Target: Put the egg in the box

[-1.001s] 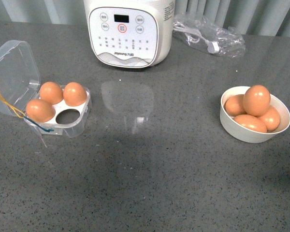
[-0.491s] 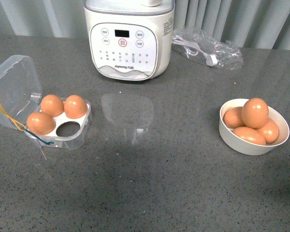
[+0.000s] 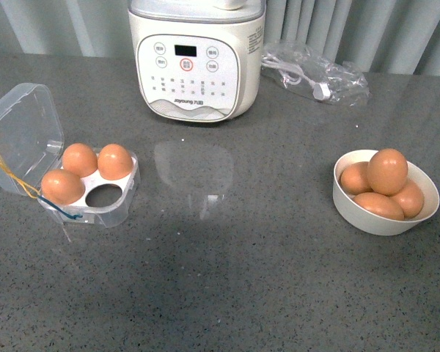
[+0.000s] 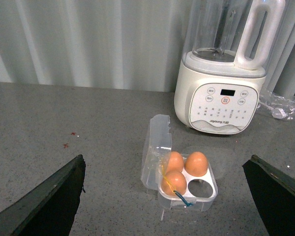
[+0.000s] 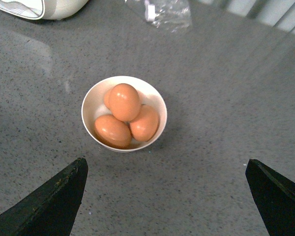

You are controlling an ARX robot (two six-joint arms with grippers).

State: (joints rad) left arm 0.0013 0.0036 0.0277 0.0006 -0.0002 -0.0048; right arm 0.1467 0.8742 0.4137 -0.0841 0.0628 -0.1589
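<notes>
The box (image 3: 95, 213) stands at the left of the grey table with its clear lid (image 3: 23, 136) swung open. It holds three orange-brown eggs, and its near right cell (image 3: 104, 195) is empty. At the right, more eggs are piled in a white bowl (image 3: 385, 224), with one egg (image 3: 387, 171) on top. Neither arm shows in the front view. My left gripper (image 4: 165, 160) hangs open well above the box (image 4: 191, 202), touching nothing. The right gripper (image 5: 166, 161) is also open, high above the table, and the bowl (image 5: 88, 125) and top egg (image 5: 124, 102) lie beyond its fingertips.
A white blender (image 3: 198, 62) with a control panel stands at the back centre. To its right lies a crumpled clear bag (image 3: 315, 70) with a cable in it. Yellow and blue strings (image 3: 29, 187) trail off the box's left side. A pale curtain closes the back.
The whole front view has shifted, so everything sits a little lower in the picture than in the earliest one. Eggs, box and bowl keep their places on the table.
</notes>
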